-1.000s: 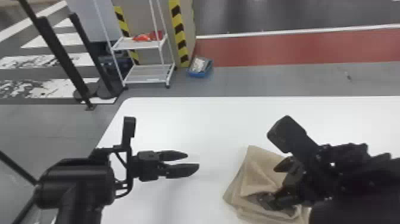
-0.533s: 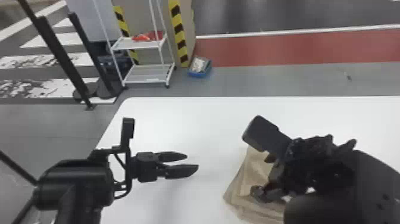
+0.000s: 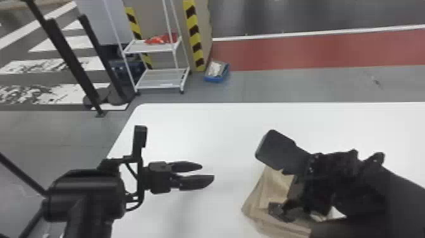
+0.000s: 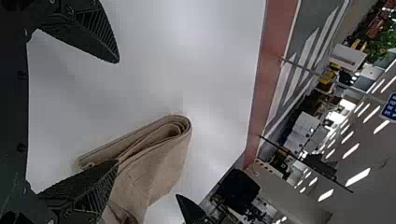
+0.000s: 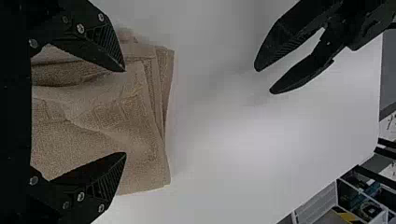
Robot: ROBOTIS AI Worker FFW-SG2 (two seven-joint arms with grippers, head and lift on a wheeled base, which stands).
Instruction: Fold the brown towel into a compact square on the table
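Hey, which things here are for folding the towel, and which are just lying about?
For the job:
- brown towel, in folded layers
- white table under it
- right gripper, open, at the towel
- left gripper, open, left of the towel

Just about:
- white cart
- red item on its upper shelf
- blue tray on the floor
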